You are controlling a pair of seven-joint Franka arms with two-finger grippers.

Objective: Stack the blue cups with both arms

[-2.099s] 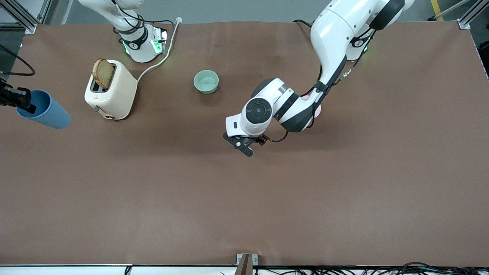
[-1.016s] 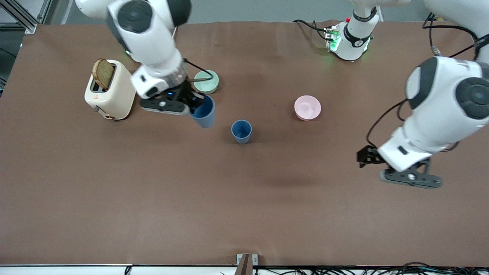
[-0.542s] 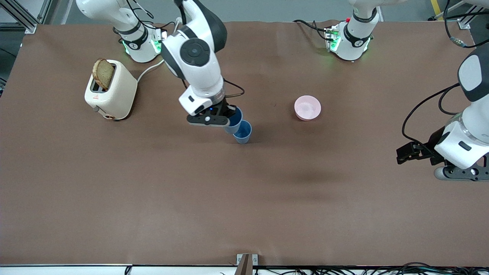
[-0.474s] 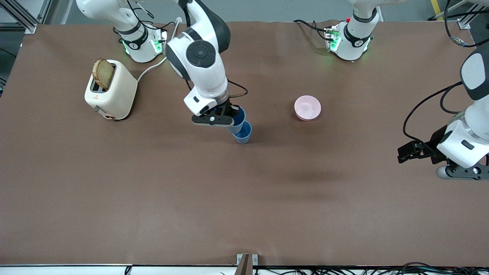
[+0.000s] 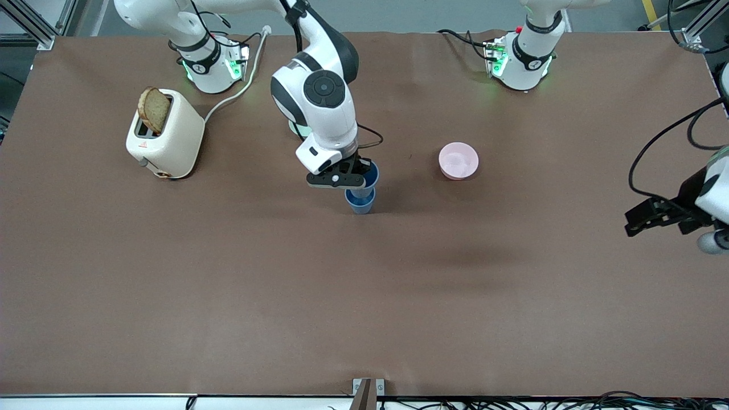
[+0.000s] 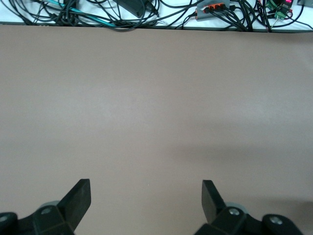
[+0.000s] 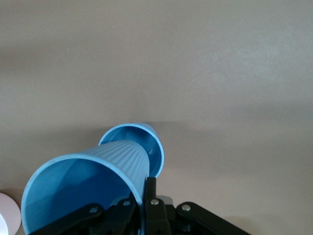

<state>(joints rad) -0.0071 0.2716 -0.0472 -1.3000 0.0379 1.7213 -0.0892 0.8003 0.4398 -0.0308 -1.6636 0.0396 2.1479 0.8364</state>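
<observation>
Holding the upper cup (image 5: 369, 173) tilted over the lower cup (image 5: 360, 203), our right gripper (image 5: 348, 177) risks tipping it; the left gripper (image 6: 145, 203) waits, fingers spread, over bare table (image 5: 228, 273).

Blue cups (image 5: 361, 201) (pink bowl (image 5: 458, 160))

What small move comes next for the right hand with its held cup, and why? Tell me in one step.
Probably lower it straight down. The right hand grips the held matte blue tapered plastic cup by its rim, directly over the standing matte blue tapered plastic cup on the brown table, and its base appears to be at that cup's mouth. The left hand waits open toward its own end.
</observation>
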